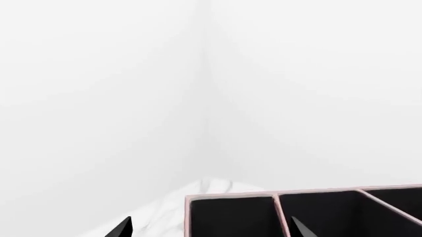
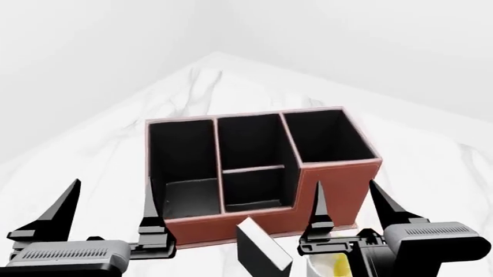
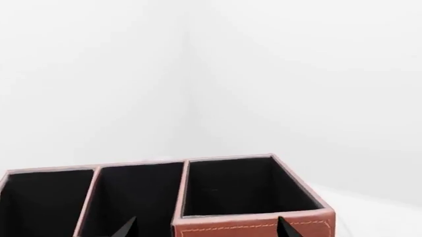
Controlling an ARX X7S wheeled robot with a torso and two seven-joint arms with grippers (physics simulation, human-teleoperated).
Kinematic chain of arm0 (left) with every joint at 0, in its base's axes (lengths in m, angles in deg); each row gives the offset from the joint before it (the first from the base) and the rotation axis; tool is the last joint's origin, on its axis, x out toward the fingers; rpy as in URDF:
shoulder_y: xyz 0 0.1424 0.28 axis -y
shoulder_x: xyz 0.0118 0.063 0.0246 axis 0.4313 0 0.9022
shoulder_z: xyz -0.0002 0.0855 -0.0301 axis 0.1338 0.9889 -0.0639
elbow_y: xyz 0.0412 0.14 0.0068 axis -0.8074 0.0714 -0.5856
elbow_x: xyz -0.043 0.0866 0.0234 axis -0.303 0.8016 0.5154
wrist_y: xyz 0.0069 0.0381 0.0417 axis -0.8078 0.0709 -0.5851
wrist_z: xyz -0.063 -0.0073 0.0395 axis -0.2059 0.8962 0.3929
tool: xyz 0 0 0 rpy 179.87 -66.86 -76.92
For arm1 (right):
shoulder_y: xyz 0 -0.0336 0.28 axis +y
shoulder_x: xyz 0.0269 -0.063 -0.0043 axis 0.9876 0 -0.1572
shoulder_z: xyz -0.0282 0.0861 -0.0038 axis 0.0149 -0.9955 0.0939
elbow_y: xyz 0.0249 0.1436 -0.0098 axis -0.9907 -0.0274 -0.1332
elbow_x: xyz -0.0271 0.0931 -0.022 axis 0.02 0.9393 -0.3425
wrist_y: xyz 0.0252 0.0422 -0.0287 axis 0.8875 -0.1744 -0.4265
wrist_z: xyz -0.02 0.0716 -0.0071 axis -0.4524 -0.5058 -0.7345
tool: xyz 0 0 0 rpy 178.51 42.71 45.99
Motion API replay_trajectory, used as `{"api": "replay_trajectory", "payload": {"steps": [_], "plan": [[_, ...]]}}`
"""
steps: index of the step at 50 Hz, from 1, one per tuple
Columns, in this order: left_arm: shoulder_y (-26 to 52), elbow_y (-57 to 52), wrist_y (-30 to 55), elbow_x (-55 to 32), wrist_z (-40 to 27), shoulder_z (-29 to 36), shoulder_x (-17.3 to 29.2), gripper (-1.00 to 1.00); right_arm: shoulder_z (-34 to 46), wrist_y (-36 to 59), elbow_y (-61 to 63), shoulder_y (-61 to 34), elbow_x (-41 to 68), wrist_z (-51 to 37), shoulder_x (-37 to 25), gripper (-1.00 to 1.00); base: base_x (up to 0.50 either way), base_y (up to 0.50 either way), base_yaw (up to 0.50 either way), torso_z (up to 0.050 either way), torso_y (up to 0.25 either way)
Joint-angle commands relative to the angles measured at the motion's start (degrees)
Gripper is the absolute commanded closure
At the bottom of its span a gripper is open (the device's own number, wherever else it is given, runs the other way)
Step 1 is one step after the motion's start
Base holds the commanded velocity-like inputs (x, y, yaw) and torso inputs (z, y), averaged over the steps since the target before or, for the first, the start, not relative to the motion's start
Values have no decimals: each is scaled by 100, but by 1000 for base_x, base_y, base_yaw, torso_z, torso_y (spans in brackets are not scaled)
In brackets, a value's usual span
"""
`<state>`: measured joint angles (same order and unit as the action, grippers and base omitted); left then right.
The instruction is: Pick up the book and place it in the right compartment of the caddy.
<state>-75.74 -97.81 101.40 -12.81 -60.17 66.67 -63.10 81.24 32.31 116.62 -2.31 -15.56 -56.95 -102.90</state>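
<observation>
- Where the head view cuts off at its bottom edge, the book (image 2: 262, 249) sits at about 6 o'clock, just in front of the caddy (image 2: 339, 182); only its upper part shows.
- Book looks upright but tilted: white page edges face the camera and slant from 11 o'clock down to 5 o'clock. Black cover shows on its left side. Full long axis can't be told, lower part is out of frame.
- Caddy stands on the white marble table (image 2: 431, 156), long axis running roughly 9 to 3 o'clock, stepped front toward the robot.
- Right compartment (image 2: 327, 135) is the tall end well at about 2 o'clock in the caddy; nothing visible inside but black lining.
- Left gripper (image 2: 110, 210): fingers spread apart, holding nothing, at 8 o'clock in front of the caddy's left end. Book is well to its right.
- Right gripper (image 2: 350, 209): fingers apart, holding nothing, at 4 o'clock by the caddy's tall front corner, just right of the book.
- Yellow-and-white mug (image 2: 333, 266) peeks out under the right gripper, beside the book; mostly hidden.
- Wrist views: both show caddy sections from the front with only fingertip points in frame; book not in either.
</observation>
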Motion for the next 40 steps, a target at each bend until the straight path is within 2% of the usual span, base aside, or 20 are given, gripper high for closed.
{"api": "replay_trajectory", "payload": {"steps": [1, 23, 29, 40], "plan": [[14, 14, -8, -17, -40, 25, 36, -100, 30, -48, -11, -7, 1, -11, -34, -100, 422, 268, 0, 0, 0], [19, 25, -41, -63, -110, 52, 105, -100, 82, -74, -41, -40, -105, -130, -74, -100, 0, 0, 1, 0, 0], [17, 23, -48, -78, -130, 59, 124, -100, 57, -98, -27, -24, -15, -122, -77, -100, -1, -1, 500, 0, 0], [17, 29, -69, -95, -166, 80, 154, -100, 59, -69, -8, -20, 63, -133, -108, -100, -1, 1, 0, 0, 0]]}}
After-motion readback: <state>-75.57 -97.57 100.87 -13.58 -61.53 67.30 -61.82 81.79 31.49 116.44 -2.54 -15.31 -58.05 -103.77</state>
